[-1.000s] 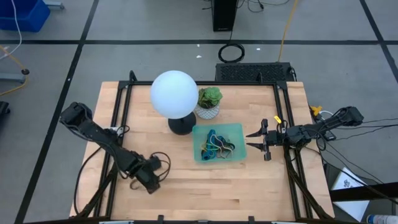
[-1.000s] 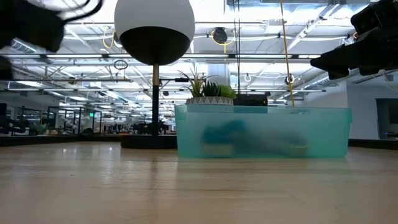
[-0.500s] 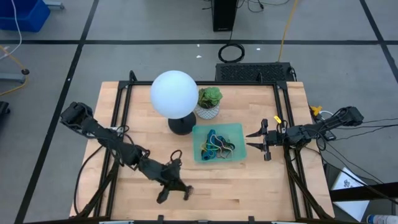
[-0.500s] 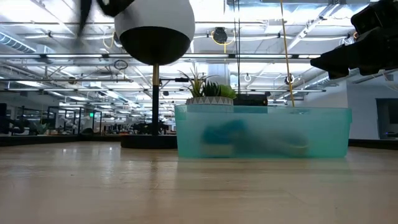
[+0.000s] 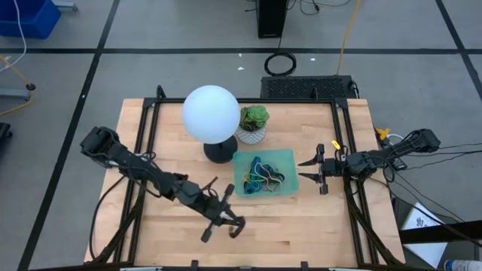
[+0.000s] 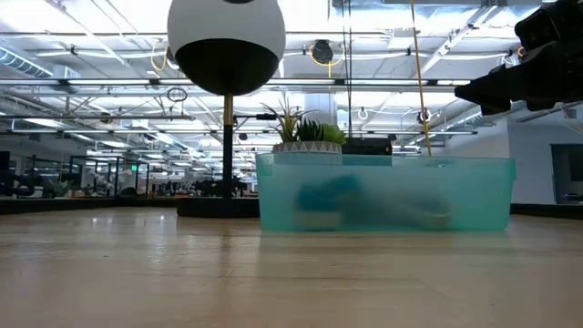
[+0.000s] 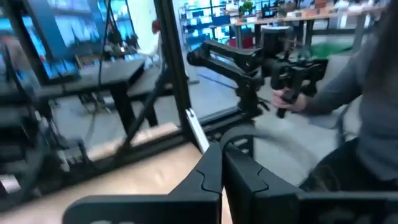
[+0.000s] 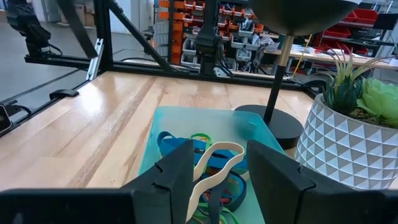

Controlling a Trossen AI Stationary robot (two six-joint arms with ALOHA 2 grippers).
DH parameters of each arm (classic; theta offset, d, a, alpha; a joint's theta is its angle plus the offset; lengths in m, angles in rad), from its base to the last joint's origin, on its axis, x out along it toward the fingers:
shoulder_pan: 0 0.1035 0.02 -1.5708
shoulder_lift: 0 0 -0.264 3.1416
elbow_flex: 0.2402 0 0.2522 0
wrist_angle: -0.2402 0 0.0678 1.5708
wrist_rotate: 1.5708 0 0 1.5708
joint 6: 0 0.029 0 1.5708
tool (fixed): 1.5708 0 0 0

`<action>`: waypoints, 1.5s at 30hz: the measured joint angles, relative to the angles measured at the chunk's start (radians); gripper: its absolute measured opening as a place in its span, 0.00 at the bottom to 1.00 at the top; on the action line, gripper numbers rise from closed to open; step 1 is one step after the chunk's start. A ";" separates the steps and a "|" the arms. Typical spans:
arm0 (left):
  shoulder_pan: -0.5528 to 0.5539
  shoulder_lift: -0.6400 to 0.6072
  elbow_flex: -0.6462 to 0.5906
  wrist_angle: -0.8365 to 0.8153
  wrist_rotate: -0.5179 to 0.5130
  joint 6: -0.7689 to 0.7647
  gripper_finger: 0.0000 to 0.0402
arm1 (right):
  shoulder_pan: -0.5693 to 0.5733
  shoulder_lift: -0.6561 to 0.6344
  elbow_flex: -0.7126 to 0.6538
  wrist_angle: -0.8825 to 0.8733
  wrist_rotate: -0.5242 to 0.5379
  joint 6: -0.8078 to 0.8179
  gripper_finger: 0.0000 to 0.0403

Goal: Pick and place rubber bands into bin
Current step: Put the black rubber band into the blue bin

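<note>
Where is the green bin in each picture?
High view: the bin sits right of the table's middle, just in front of the plant pot.
Low view: the bin fills the middle right, its wall side-on.
Left wrist view: not in it.
Right wrist view: the bin lies ahead, beyond the right gripper, whose fingers stand open.
Shared landmark: the plant pot beside it.

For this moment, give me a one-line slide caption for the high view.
Rubber bands piled in the bin; right gripper open beside it, left gripper over the front table.

high: overhead, straight down | low: tabletop level | both share bin | wrists: forward
</note>
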 joint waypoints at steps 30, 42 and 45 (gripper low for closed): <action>0.248 0.404 0.567 -0.458 -0.373 0.057 0.02 | 0.000 0.005 0.000 -0.012 0.000 -0.003 0.35; 0.303 0.478 0.567 -0.556 -0.416 -0.077 0.02 | 0.000 0.005 0.000 -0.017 0.000 -0.003 0.35; 0.309 0.500 0.567 -0.583 -0.427 -0.109 0.02 | 0.000 0.005 0.000 -0.016 0.000 -0.003 0.35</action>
